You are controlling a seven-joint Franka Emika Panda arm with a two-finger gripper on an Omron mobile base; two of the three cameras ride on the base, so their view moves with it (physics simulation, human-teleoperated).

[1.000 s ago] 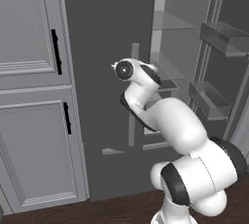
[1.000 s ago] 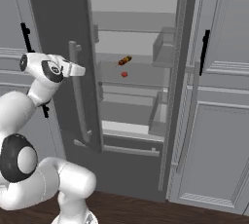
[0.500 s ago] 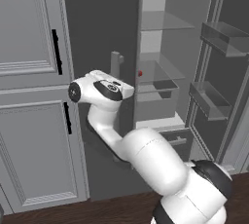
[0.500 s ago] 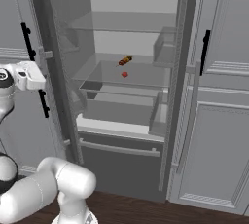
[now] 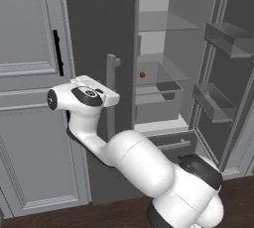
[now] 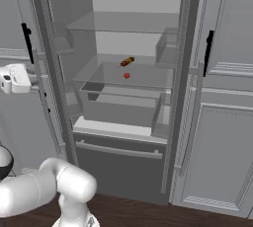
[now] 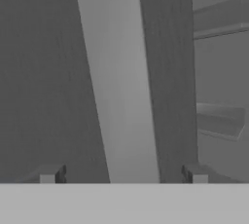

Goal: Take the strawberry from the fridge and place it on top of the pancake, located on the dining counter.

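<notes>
Fridge (image 6: 123, 137) doors open, pale interior exposed | strawberry (image 6: 127, 75) on glass shelf (image 6: 143, 75), near small orange-brown item (image 6: 127, 62) behind it, not touching | my end effector (image 7: 124, 172) fingers apart, one either side of grey bar handle (image 7: 121, 82) on left door, gripping nothing

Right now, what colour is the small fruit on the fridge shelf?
Red; the strawberry shows best in the right base view.
</notes>
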